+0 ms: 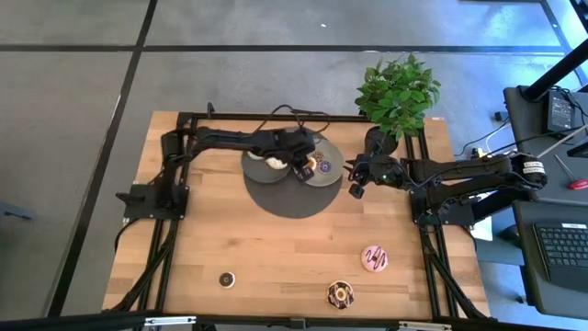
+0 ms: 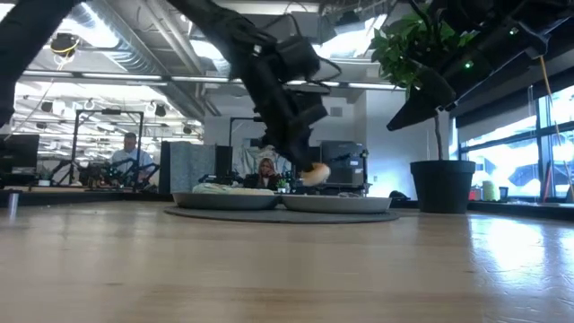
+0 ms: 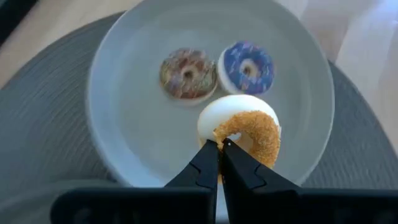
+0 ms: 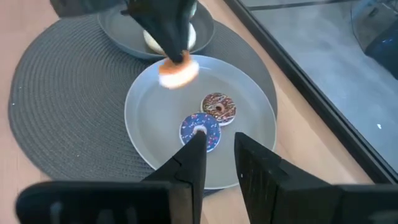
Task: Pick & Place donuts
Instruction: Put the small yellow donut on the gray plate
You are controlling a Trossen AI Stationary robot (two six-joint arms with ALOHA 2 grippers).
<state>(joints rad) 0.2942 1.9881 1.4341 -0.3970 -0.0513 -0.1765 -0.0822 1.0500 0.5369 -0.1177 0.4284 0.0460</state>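
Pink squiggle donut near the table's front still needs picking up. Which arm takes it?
Right, probably. The pink donut lies on the right arm's side, and the right gripper hovers empty with its jaws open by the plate. The left gripper is shut on the orange donut above that plate.

An open-plan office or lab: seated people (image 2: 131,152) at desks behind the wooden surface (image 2: 287,269), exposed ceiling ducts (image 2: 117,40), large windows (image 2: 516,157), a keyboard (image 1: 560,253).
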